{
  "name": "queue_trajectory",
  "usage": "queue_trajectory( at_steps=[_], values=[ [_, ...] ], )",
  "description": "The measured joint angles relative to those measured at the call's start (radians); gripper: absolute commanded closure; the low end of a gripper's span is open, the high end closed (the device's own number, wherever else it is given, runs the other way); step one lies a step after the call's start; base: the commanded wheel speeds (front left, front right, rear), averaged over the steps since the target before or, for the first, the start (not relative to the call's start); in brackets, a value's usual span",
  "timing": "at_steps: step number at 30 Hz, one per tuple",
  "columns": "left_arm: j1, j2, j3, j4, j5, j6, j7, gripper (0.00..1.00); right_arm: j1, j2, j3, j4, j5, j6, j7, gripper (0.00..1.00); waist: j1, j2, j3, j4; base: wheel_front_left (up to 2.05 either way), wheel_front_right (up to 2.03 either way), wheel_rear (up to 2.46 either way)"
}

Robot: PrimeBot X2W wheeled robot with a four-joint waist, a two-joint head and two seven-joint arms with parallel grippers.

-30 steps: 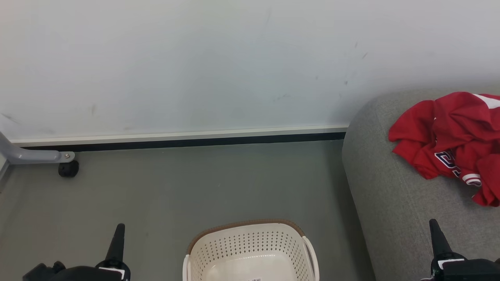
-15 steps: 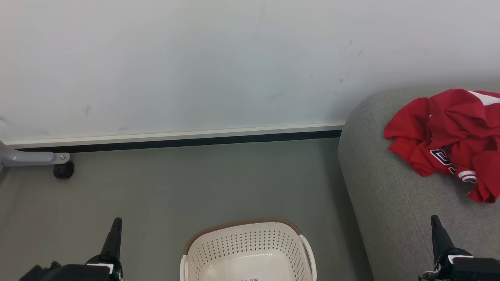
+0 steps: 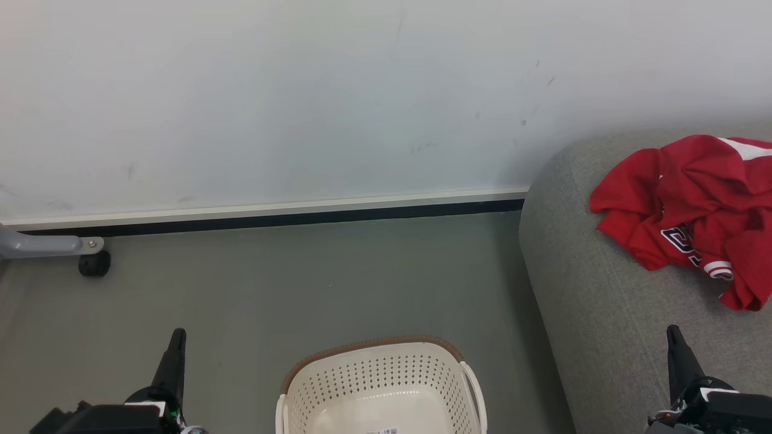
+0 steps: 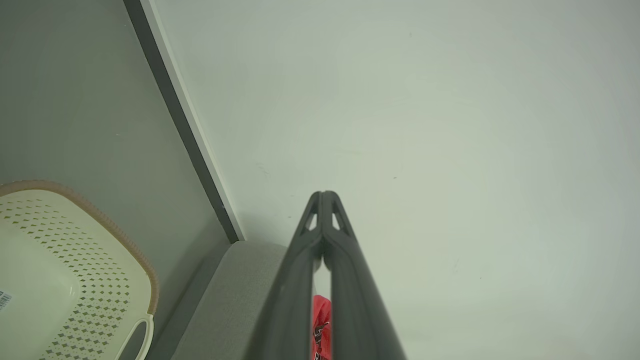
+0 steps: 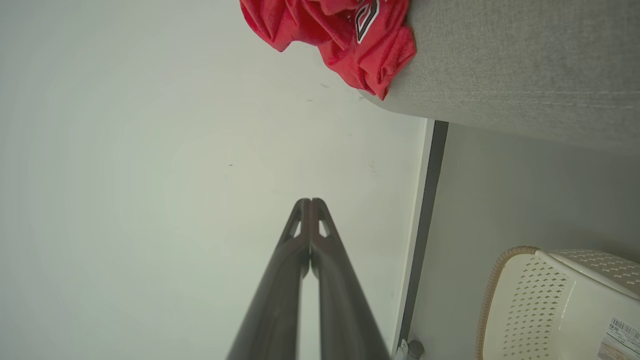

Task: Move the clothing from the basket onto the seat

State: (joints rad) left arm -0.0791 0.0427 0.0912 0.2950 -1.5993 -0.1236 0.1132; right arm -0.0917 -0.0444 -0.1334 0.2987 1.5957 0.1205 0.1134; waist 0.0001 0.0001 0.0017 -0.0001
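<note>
as my head camera shifts slightly from a second ago, nothing else moves but my grippers, a little: the clothing [image 3: 687, 211] lies heaped on the seat [image 3: 591, 313], and the basket [image 3: 380, 377] on the floor beside it shows bare inside. my left gripper [image 3: 178, 333] and right gripper [image 3: 672, 331] hang pressed together, holding nothing. the job looks done.
</note>
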Motion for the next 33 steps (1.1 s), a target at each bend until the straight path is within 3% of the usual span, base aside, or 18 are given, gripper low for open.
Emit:
queue_trajectory(
  at_steps=[33],
  values=[
    [0.000, 0.000, 0.000, 0.001, 0.000, 0.000, 0.000, 1.00, 0.000, 0.000, 0.000, 0.000, 0.000, 0.000, 0.000, 1.00, 0.0000, 0.0000, 0.000, 0.000, 0.00, 0.00, 0.00]
  ],
)
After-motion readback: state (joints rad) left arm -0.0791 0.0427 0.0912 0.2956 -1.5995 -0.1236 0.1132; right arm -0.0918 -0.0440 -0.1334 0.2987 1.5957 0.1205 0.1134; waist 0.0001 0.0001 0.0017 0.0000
